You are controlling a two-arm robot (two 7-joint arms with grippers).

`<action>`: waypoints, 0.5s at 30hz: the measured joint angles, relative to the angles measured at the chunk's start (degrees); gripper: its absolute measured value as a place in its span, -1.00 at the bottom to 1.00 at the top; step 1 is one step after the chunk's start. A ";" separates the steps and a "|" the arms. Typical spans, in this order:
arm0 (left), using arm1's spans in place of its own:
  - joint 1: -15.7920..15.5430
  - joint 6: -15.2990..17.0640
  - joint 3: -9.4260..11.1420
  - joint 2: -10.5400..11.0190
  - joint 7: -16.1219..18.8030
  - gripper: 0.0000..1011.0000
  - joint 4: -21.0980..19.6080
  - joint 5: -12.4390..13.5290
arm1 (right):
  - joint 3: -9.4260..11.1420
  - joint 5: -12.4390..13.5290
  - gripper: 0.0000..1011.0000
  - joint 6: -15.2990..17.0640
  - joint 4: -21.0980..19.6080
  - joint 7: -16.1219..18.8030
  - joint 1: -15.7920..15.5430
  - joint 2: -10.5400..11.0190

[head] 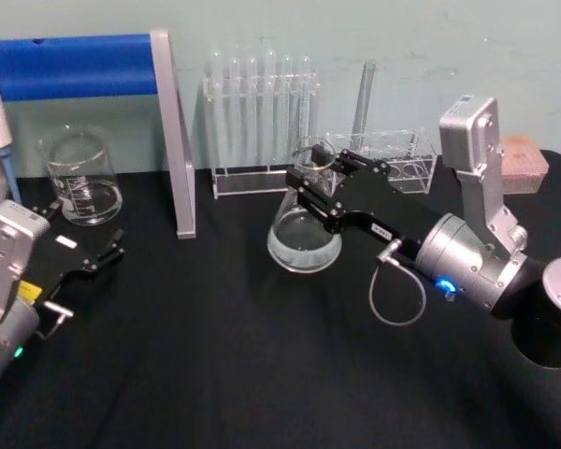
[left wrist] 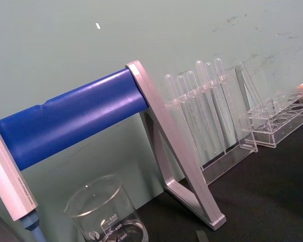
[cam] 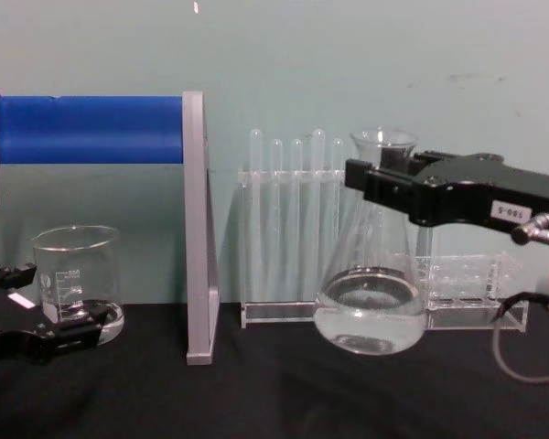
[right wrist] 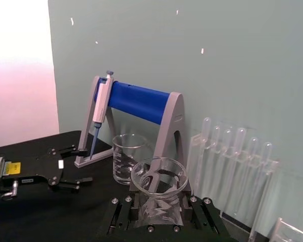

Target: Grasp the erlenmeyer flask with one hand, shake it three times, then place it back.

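The right end effector (head: 310, 183), reaching in from 4 o'clock, was clenched on the neck of the erlenmeyer flask (head: 304, 241). The flask held a little clear liquid and hung slightly tilted above the middle of the black tabletop (head: 215, 365). Its base was clear of the tabletop. A test tube rack (head: 254, 178) stood at its 12 o'clock. The left end effector (head: 82, 230) lay released at 8 o'clock, near a glass beaker (head: 79, 182).
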 joint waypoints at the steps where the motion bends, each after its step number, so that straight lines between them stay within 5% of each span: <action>1: 0.00 0.00 0.00 0.00 0.00 0.98 0.00 0.00 | -0.26 -0.11 -0.10 0.04 0.19 0.11 0.10 -0.14; 15: 0.00 0.00 0.00 0.00 0.00 0.98 0.00 0.00 | -5.49 -0.32 -0.10 0.67 -0.67 3.93 0.11 -1.38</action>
